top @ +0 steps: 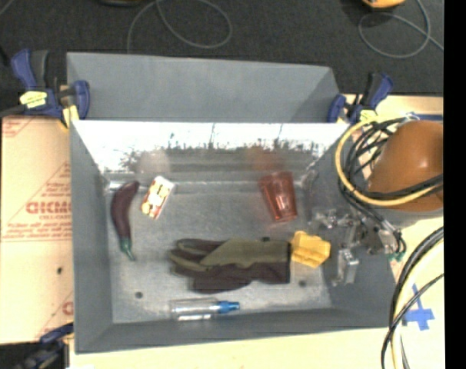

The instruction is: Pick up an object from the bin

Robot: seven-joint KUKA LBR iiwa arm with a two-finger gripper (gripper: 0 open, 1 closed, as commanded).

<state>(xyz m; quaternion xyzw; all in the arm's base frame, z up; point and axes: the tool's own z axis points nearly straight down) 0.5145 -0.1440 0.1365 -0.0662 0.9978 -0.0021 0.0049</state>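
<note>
The gripper (346, 260) is hanging by the bin's (94, 283) right wall, just beside a yellow block (310, 250) that is touching a dark glove (233, 264). I cannot tell how far open the gripper is. A red cup (278, 197) is sitting nearer the far wall.

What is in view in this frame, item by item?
Bin: one, grey metal, centre of the view.
Toy aubergine: one, dark purple, along the left wall.
Small packet: one, white with yellow and red, just right of the aubergine.
Cup: one, translucent red, back right of the floor.
Glove: one, olive and dark brown, lying flat mid-floor.
Block: one, yellow, at the glove's right end.
Tube: one, clear with a blue end, by the front wall.
Gripper: one, metal, at the bin's right side beside the block.
Wrist cover: one, orange, ringed by black cables.
</note>
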